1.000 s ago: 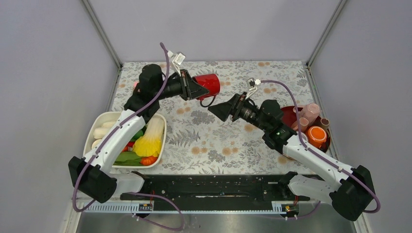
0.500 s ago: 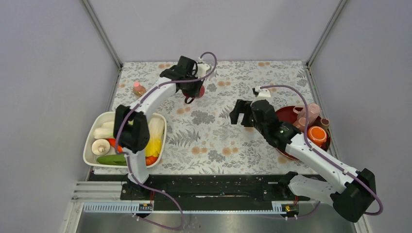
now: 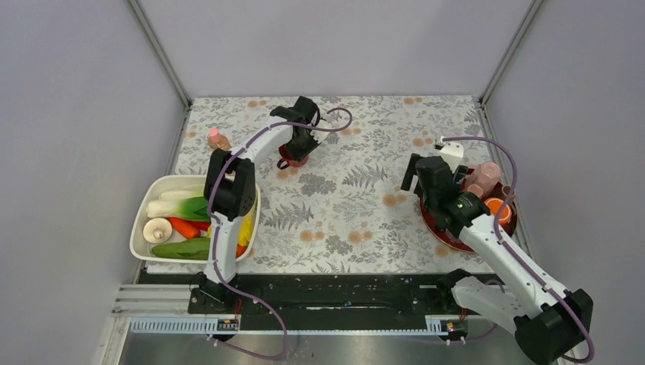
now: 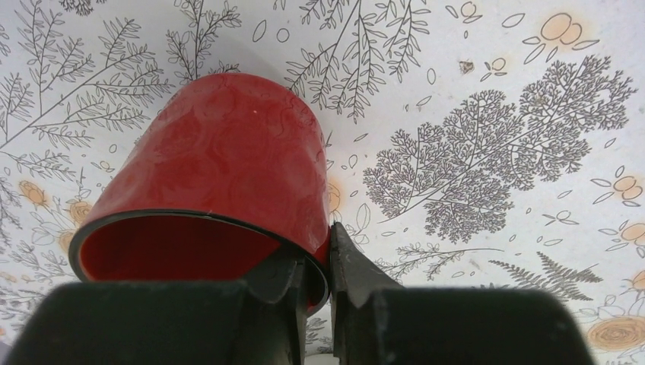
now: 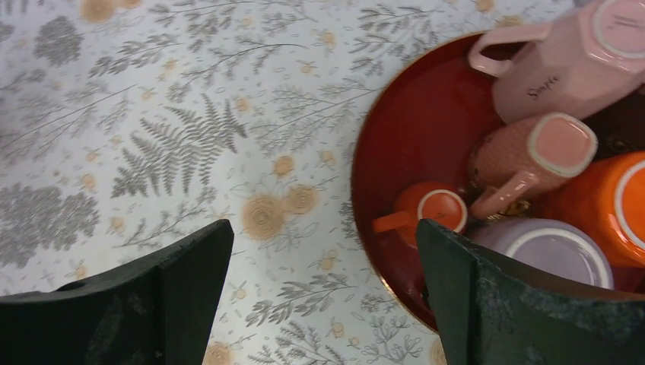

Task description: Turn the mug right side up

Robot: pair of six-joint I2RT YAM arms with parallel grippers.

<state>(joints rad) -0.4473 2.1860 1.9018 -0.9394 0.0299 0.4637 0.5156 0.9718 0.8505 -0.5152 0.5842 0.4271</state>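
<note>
The red mug (image 4: 220, 167) is held by its rim, its open mouth towards the left wrist camera and its base towards the flowered table. In the top view the mug's dark handle and part of its red body show under the wrist. My left gripper (image 4: 328, 258) is shut on the mug's rim, one finger inside and one outside; in the top view the left gripper (image 3: 297, 148) is at the far middle of the table. My right gripper (image 5: 323, 296) is open and empty above the table by the left edge of the red plate, and it shows in the top view (image 3: 414, 169).
A red plate (image 5: 380, 137) at the right holds several pink, orange and lilac mugs, also in the top view (image 3: 433, 222). A white tray (image 3: 141, 220) of vegetables sits at the left front. A small pink bottle (image 3: 217, 138) stands at the far left.
My left arm has turned over and lowered the red mug from a raised, sideways hold down to the table. My right arm has drawn back to the right, towards the red plate.
</note>
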